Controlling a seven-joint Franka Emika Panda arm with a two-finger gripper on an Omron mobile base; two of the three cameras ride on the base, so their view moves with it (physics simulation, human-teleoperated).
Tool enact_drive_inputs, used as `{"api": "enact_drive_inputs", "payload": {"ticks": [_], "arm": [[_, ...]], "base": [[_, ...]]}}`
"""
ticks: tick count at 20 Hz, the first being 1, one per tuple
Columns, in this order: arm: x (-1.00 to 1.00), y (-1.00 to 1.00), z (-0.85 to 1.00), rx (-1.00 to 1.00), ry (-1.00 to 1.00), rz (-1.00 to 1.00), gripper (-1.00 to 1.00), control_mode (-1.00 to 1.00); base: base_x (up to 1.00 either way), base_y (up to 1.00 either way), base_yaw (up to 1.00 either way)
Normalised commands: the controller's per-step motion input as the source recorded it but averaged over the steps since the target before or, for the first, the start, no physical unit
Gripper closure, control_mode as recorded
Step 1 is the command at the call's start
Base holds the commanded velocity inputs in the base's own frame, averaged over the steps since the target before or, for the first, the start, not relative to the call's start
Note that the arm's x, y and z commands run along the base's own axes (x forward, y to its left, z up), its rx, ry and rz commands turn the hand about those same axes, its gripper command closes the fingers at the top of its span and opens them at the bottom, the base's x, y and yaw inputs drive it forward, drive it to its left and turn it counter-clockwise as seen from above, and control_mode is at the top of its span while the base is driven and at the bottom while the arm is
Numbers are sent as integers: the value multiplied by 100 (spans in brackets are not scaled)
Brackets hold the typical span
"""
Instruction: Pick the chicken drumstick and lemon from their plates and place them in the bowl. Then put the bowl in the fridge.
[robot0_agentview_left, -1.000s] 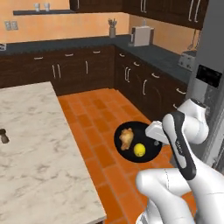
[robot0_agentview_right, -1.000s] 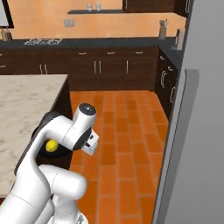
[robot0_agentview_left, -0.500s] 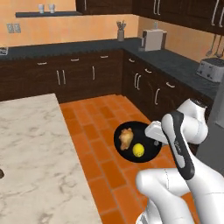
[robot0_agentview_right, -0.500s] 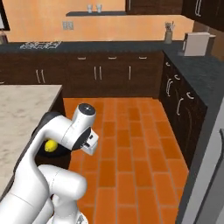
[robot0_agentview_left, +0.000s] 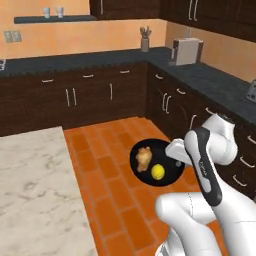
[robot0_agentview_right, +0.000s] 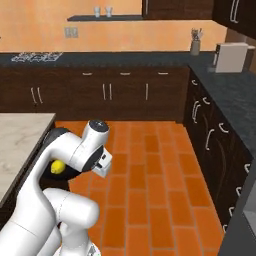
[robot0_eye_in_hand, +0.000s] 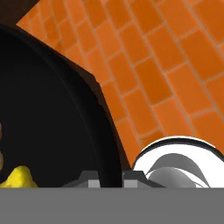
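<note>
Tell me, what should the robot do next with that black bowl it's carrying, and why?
Probably keep driving and turning toward the fridge, holding the bowl level. The gripper is shut on the rim of the black bowl, which hangs above the orange brick floor. The chicken drumstick and lemon already lie inside, so only the fridge step seems left.

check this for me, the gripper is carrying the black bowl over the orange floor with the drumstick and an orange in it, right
Not quite: the fruit in the black bowl is a lemon, not an orange. The left base view shows it bright yellow beside the drumstick. The rest stands: the gripper holds the bowl by its rim above the orange floor.
</note>
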Motion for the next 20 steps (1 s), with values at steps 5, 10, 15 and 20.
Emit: {"api": "enact_drive_inputs", "payload": {"ticks": [5, 10, 15, 20], "arm": [[0, 0, 0, 0, 0, 0, 100, 100], [0, 0, 0, 0, 0, 0, 100, 100], [0, 0, 0, 0, 0, 0, 100, 100], [0, 0, 0, 0, 0, 0, 100, 100]], "base": [[29, -9, -74], [2, 0, -92], [1, 1, -92], [1, 7, -92]]}}
